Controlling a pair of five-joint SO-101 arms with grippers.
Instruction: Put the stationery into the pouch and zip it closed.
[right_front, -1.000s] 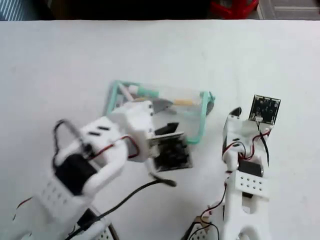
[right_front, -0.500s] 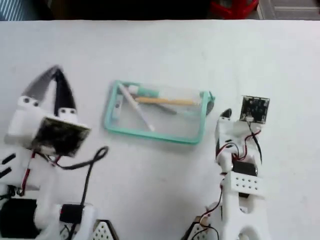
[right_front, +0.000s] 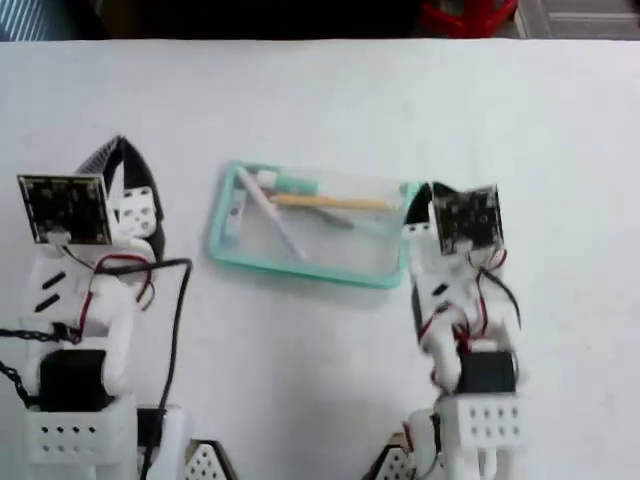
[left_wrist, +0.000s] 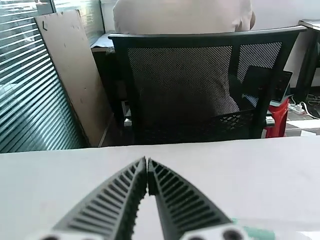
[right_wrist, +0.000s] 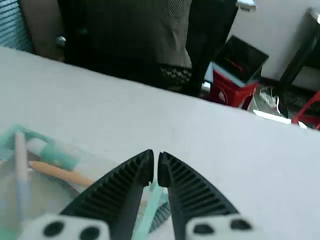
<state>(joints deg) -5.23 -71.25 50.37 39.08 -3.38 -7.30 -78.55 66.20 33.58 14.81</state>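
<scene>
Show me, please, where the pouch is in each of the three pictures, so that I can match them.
High view: the pouch lies mid-table between the arms, one end at the right claw.
Left wrist view: a teal sliver of the pouch shows beside the left claw.
Right wrist view: the pouch lies under and beside the right claw.
Shared landmark: the red box beyond the far edge of the table.
</scene>
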